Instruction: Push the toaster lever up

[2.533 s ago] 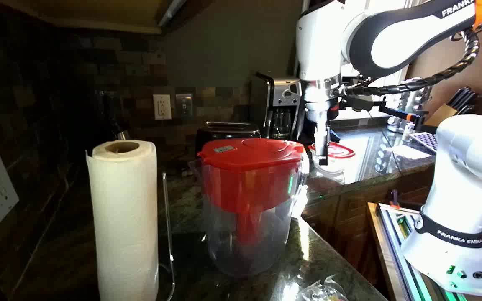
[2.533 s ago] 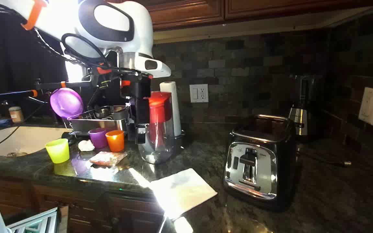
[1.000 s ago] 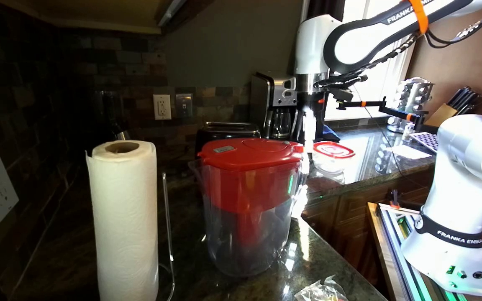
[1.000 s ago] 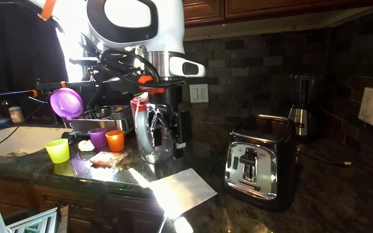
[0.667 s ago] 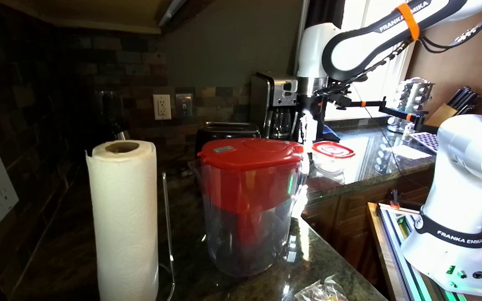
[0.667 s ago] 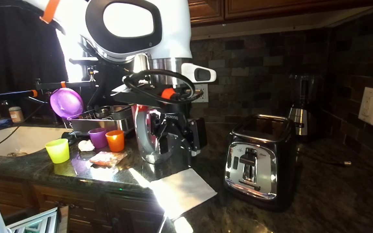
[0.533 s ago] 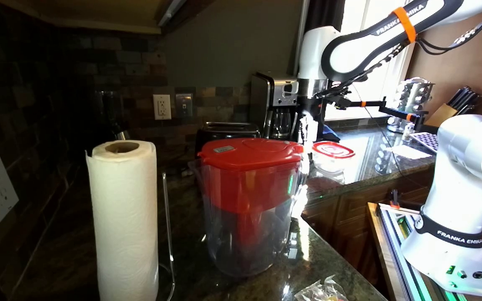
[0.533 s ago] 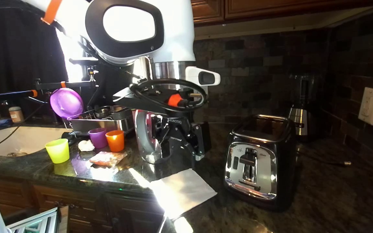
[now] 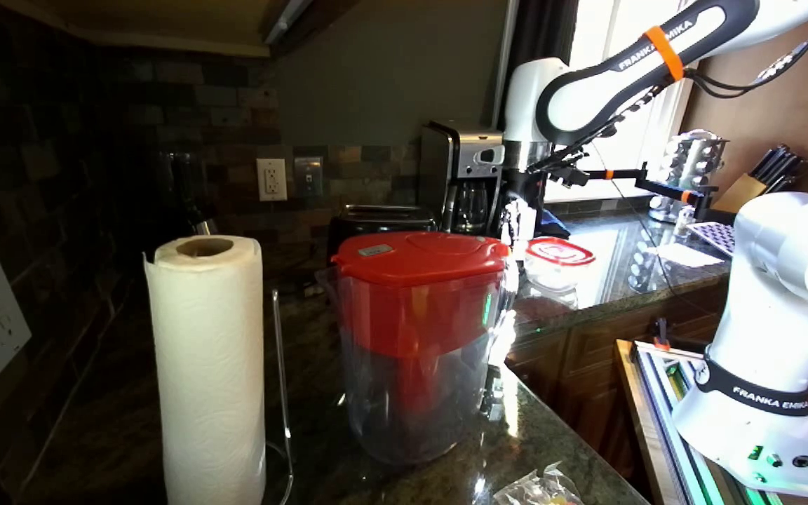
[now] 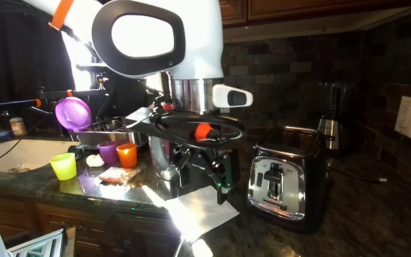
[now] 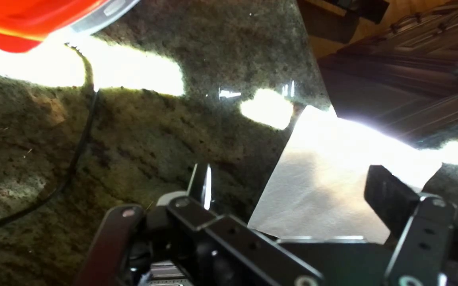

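The toaster (image 10: pixel 307 178) is a dark box with a shiny chrome front, upright on the counter. Its black lever (image 10: pixel 273 175) shows in the upper part of the front slot, and a dark bar lies at the slot's foot. In an exterior view the toaster (image 9: pixel 381 221) is partly hidden behind the pitcher. My gripper (image 10: pixel 203 187) is left of the toaster, apart from it, pointing down above a white sheet. In the wrist view my gripper (image 11: pixel 290 174) has its fingers wide apart with nothing between them. I cannot make out the toaster in the wrist view.
The red-lidded pitcher (image 9: pixel 414 337) stands on the counter behind my gripper, with a paper-towel roll (image 9: pixel 211 379) beyond it. The white sheet (image 10: pixel 205 210) lies in front of the toaster's left side. Cups (image 10: pixel 63 167) and a packet (image 10: pixel 118 175) lie left. A blender (image 10: pixel 330 132) stands behind the toaster.
My gripper has come down and moved right, closer to the toaster. The wrist has turned, so both spread fingers now show in an exterior view. The toaster and its lever look unchanged.
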`<control>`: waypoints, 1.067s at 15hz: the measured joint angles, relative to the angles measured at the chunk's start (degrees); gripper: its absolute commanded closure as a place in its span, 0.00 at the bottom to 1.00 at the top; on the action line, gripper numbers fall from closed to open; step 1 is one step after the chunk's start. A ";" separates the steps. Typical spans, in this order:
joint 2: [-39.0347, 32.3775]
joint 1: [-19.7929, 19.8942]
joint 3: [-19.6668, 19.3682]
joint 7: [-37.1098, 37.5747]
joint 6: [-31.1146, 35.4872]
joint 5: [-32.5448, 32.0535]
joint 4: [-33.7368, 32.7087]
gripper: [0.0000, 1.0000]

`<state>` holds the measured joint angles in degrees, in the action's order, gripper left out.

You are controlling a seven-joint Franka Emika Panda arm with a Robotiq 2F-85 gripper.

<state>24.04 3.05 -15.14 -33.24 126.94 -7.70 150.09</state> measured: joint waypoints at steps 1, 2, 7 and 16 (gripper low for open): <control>0.00 0.00 0.00 -0.01 0.00 0.00 0.00 0.00; 0.00 0.00 0.00 -0.01 0.00 0.00 0.00 0.00; -0.01 0.06 0.05 -0.60 2.26 -0.02 -0.12 0.00; -2.31 0.44 -5.52 -10.62 13.35 4.88 0.03 0.00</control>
<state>21.73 3.48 -20.66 -43.86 140.29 -2.82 150.12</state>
